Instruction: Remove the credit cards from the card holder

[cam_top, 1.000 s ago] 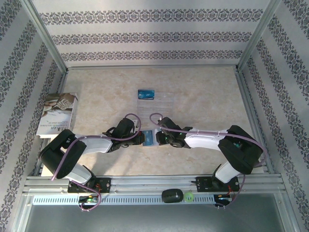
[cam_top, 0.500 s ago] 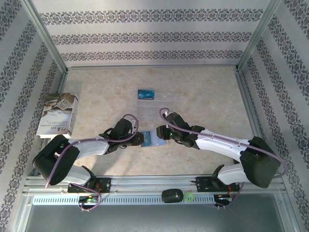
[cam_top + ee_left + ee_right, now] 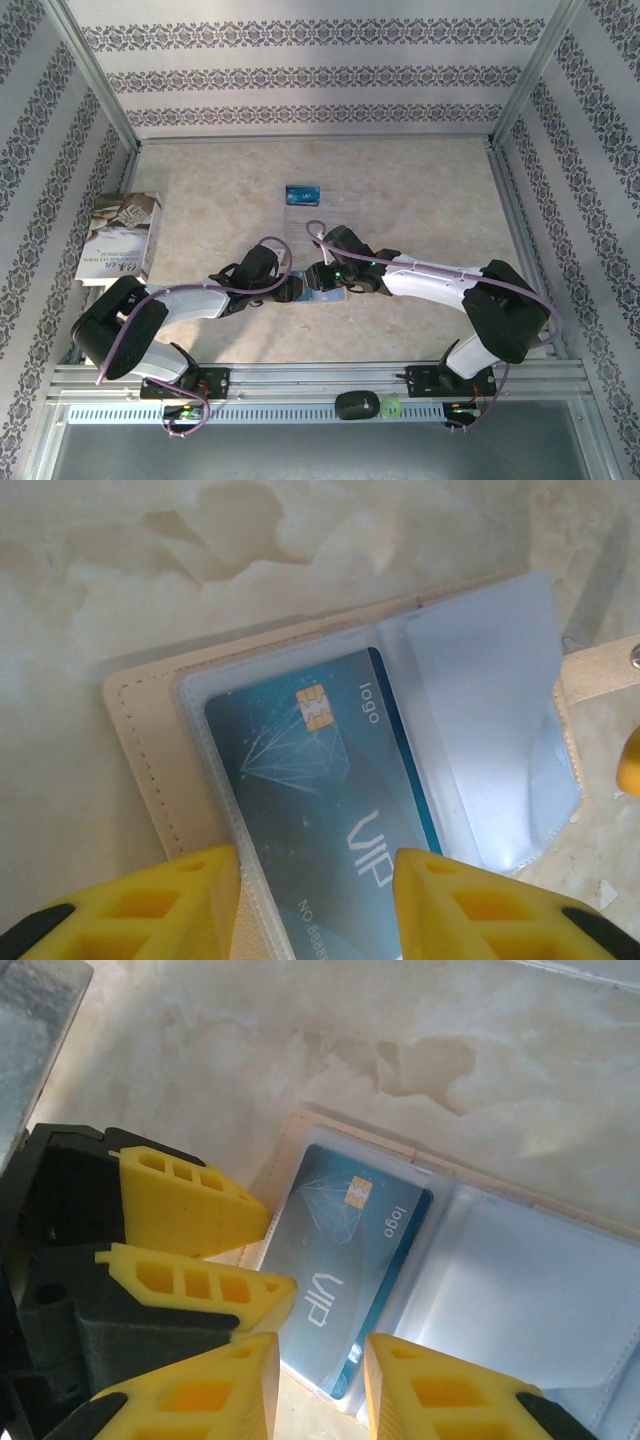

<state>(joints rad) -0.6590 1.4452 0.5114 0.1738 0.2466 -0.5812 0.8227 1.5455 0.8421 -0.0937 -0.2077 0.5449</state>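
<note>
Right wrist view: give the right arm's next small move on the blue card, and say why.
Probably ease the right gripper forward and close its fingers on the near end of the blue card. The card sits in the clear sleeve of the open card holder, its end lies between the parted fingers, and the left gripper rests at the holder's edge.

Card holder [image 3: 135, 730] open flat mid-way across the surface [image 3: 420, 200].
Card [image 3: 320, 780] in one half; left pincer [image 3: 315, 865] just left, right pincer [image 3: 320, 1355] just right; book [image 3: 120, 238] well apart, far left.
</note>
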